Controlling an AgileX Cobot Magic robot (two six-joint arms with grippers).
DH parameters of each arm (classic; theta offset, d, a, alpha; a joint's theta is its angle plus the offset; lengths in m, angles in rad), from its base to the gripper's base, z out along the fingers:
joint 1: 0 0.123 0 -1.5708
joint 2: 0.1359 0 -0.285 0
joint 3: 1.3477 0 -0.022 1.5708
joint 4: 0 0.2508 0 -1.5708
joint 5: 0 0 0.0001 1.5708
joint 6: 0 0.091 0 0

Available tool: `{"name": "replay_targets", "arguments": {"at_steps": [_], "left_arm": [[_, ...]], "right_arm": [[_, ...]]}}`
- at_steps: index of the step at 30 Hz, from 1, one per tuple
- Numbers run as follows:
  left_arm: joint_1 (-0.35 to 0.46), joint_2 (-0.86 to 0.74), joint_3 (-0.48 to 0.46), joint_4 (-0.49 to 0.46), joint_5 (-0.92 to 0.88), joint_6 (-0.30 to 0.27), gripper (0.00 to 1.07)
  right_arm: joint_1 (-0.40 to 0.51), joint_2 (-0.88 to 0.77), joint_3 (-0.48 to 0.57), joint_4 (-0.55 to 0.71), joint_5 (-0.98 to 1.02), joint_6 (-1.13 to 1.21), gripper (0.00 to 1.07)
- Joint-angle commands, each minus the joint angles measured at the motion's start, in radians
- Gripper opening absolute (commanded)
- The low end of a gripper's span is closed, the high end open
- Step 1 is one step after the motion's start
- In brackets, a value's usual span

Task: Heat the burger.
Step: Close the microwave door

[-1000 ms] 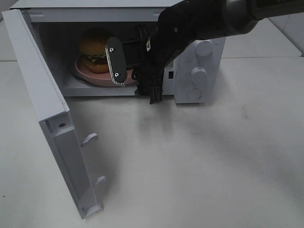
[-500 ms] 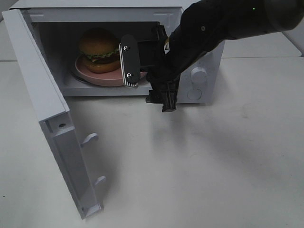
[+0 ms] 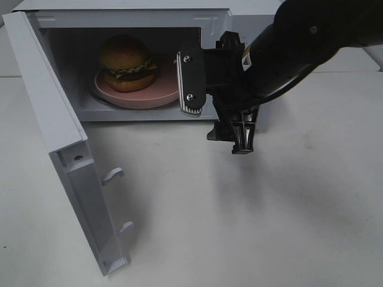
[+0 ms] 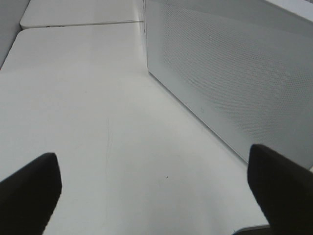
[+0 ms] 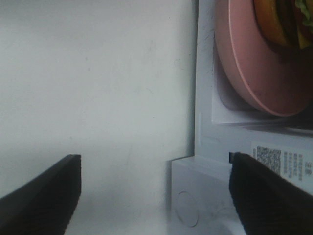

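Note:
The burger point(image 3: 124, 63) sits on a round pink plate point(image 3: 149, 95) inside the open white microwave point(image 3: 119, 12). In the right wrist view the burger point(image 5: 283, 19) and the plate point(image 5: 244, 63) show at one corner. My right gripper point(image 3: 216, 110) is open and empty, just outside the microwave's mouth, in front of its right part. In its own view the right gripper point(image 5: 156, 196) has its fingers spread wide over the table. My left gripper point(image 4: 155, 196) is open and empty beside the perforated outer face of the microwave's door. It does not show in the exterior view.
The microwave door point(image 3: 54, 131) stands wide open, swung out to the front left, with two latch hooks point(image 3: 114, 174) on its inner edge. My right arm point(image 3: 299, 42) hides the control panel. White table point(image 3: 239, 227) lies in front.
My right gripper has drawn back out of the microwave, moving right and toward the front. The burger and plate have stayed inside.

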Motion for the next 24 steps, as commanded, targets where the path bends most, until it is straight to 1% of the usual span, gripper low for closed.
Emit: {"name": "replay_targets", "arguments": {"at_steps": [1, 3, 4, 5, 7, 8, 9, 10, 11, 12, 13, 14, 15, 16, 18, 20, 24], "left_arm": [[0.001, -0.024, 0.004, -0.001, -0.014, -0.003, 0.98], [0.001, -0.024, 0.004, -0.001, -0.014, -0.003, 0.98], [0.001, -0.024, 0.004, -0.001, -0.014, -0.003, 0.98], [0.001, -0.024, 0.004, -0.001, -0.014, -0.003, 0.98], [0.001, -0.024, 0.004, -0.001, -0.014, -0.003, 0.98], [0.001, -0.024, 0.004, -0.001, -0.014, -0.003, 0.98], [0.001, -0.024, 0.004, -0.001, -0.014, -0.003, 0.98], [0.001, -0.024, 0.004, -0.001, -0.014, -0.003, 0.98], [0.001, -0.024, 0.004, -0.001, -0.014, -0.003, 0.98], [0.001, -0.024, 0.004, -0.001, -0.014, -0.003, 0.98], [0.001, -0.024, 0.004, -0.001, -0.014, -0.003, 0.98], [0.001, -0.024, 0.004, -0.001, -0.014, -0.003, 0.98], [0.001, -0.024, 0.004, -0.001, -0.014, -0.003, 0.98], [0.001, -0.024, 0.004, -0.001, -0.014, -0.003, 0.98], [0.001, -0.024, 0.004, -0.001, -0.014, -0.003, 0.98], [0.001, -0.024, 0.004, -0.001, -0.014, -0.003, 0.98], [0.001, -0.024, 0.004, -0.001, -0.014, -0.003, 0.98]], "right_arm": [[-0.003, -0.071, 0.049, 0.001, 0.045, 0.105, 0.79], [-0.003, -0.082, 0.056, 0.001, 0.055, 0.124, 0.79], [-0.003, -0.107, 0.071, 0.001, 0.08, 0.183, 0.79], [-0.003, -0.107, 0.071, 0.001, 0.08, 0.183, 0.79], [-0.003, -0.139, 0.086, 0.001, 0.131, 0.289, 0.78], [-0.003, -0.139, 0.086, 0.001, 0.131, 0.289, 0.78], [-0.003, -0.163, 0.095, 0.002, 0.167, 0.388, 0.77], [-0.003, -0.163, 0.095, 0.002, 0.167, 0.388, 0.77], [-0.003, -0.185, 0.104, 0.001, 0.2, 0.482, 0.77], [-0.003, -0.194, 0.105, 0.001, 0.217, 0.532, 0.76], [-0.003, -0.194, 0.105, 0.001, 0.217, 0.532, 0.76], [-0.003, -0.215, 0.105, 0.001, 0.266, 0.626, 0.76], [-0.003, -0.215, 0.105, 0.001, 0.266, 0.626, 0.76], [-0.003, -0.236, 0.105, 0.001, 0.313, 0.701, 0.76], [-0.003, -0.242, 0.105, 0.0, 0.331, 0.729, 0.76], [-0.003, -0.276, 0.105, -0.006, 0.416, 0.824, 0.76], [-0.003, -0.306, 0.105, -0.006, 0.483, 0.875, 0.76]]}}
